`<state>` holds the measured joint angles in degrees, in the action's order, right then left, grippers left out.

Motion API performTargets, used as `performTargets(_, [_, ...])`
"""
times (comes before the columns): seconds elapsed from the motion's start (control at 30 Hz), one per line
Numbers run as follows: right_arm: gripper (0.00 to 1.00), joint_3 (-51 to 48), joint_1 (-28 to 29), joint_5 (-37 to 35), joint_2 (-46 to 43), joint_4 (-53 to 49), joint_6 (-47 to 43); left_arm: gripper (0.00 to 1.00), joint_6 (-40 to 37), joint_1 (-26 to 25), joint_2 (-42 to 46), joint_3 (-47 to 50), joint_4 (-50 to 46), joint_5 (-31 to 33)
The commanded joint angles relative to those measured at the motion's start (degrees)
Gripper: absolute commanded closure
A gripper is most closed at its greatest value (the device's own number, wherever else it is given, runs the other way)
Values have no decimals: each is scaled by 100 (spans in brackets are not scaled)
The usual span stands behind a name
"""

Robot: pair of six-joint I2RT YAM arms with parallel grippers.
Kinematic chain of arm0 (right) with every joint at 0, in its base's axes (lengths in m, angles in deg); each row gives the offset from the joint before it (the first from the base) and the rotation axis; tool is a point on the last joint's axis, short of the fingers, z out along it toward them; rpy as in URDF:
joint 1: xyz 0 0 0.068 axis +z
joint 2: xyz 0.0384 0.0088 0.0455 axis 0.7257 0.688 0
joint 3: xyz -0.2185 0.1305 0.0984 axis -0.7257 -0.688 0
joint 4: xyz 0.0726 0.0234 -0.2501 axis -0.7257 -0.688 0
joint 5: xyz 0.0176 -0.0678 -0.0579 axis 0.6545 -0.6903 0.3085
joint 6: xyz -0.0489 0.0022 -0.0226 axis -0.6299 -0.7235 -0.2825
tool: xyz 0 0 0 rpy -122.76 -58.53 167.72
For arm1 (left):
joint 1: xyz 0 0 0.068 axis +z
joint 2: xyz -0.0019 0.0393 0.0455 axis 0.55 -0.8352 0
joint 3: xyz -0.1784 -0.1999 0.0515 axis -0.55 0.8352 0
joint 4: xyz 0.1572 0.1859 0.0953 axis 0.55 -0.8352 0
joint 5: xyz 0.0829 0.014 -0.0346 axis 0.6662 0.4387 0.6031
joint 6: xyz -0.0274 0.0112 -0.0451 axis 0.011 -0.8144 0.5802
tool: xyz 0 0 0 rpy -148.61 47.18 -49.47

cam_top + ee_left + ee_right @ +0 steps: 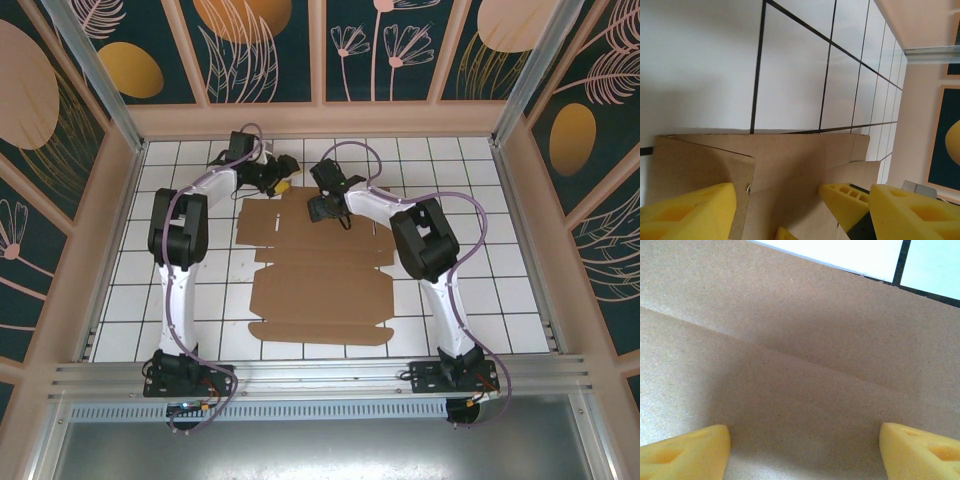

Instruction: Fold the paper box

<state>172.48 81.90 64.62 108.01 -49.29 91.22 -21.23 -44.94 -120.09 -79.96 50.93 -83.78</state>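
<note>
The paper box (320,290) lay flat, nothing folded yet, with left fingers (690,210) and right fingers (685,450) spread wide, empty, over its far edge.

We find the paper box (320,270) lying flat on the counter (500,250), in the middle, between our two arms. The left arm (178,230) stands left of it, and the left jaws hang over its far edge, toward the left. The right arm (425,240) stands right of it, and the right jaws hang over its far flap, near the left jaws.
</note>
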Motion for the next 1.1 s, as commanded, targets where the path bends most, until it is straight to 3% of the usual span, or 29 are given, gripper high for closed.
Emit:
performTargets(0.0, [21, -350, -92, 45, 13, -525, -89, 27, -272, 321, 958, 313, -379, 453])
performTargets(0.23, [21, -414, -61, 115, -788, -539, -161, 22, -1005, 535, 2135, 1591, -966, 1662])
performTargets(0.57, [20, -1469, 114, -105, -1364, -586, 30, 18, -1757, 586, 2059, 2510, -1412, 2187])
performTargets(0.83, [20, -1996, 184, -45, -1214, -310, 81, 15, -1776, 528, 2242, 3143, -1227, 2090])
performTargets(1.07, [20, -2067, 180, 62, -1061, -218, 59, 15, -1808, 73, 1950, 3008, -1216, 2034])
